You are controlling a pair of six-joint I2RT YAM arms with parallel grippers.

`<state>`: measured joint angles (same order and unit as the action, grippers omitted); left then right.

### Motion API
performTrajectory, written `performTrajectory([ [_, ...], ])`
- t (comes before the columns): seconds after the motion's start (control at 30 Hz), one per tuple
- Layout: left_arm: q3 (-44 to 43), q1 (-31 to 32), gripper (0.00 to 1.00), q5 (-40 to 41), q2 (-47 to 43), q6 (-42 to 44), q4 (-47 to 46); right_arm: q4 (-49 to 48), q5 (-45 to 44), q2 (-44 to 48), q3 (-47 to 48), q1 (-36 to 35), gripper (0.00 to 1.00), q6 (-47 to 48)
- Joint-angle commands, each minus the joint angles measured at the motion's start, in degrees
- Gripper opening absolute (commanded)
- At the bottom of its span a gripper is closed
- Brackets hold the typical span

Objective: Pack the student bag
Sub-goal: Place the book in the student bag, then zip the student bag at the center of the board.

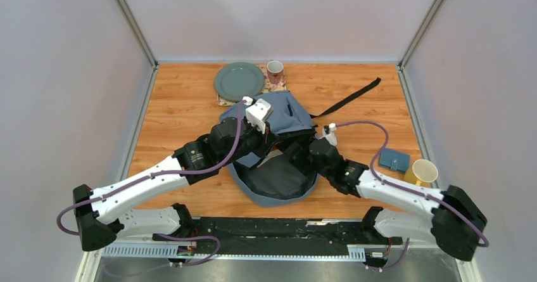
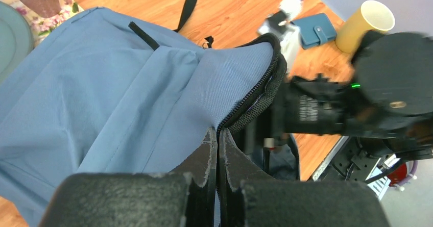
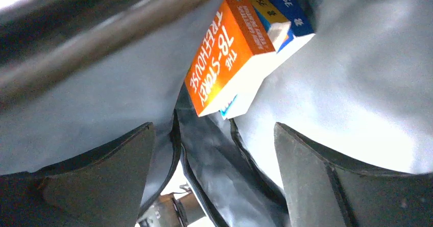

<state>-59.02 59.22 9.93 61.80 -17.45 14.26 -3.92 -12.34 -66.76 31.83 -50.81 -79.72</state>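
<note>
Right wrist camera is showing us the right gripper (image 3: 213, 130) with its fingers standing wide apart and gripping nothing, deep inside the student bag (image 3: 357, 84), where an orange book (image 3: 224, 53) is lying against a blue book (image 3: 286, 5). We are seeing the left gripper (image 2: 218, 137) pinching the bag's zip edge (image 2: 255, 92) with fingers closed tight. From above, we are finding the bag lying in the middle of the table (image 1: 183, 104), just beside a green plate (image 1: 239, 81) and a mug (image 1: 275, 71)
</note>
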Motion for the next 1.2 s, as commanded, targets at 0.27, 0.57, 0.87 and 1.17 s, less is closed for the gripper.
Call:
performTrajectory([
  [0.27,4.08,0.19,0.0,-10.71,2.53,-5.31,-3.54,40.46,-12.88,39.11,-7.31,-1.22,0.89,2.21],
  [0.57,3.83,5.29,0.73,-16.0,0.62,-4.52,2.52,60.96,-22.2,60.95,-0.47,-1.22,0.91,3.7],
  [0.87,4.88,1.97,0.82,12.11,-11.79,-3.55,14.35,53.86,-14.48,53.24,5.08,-1.22,0.91,10.55],
  [1.17,13.14,-25.62,0.83,0.11,-11.18,-9.0,20.81,38.82,3.19,32.08,9.12,-3.41,0.91,18.63],
])
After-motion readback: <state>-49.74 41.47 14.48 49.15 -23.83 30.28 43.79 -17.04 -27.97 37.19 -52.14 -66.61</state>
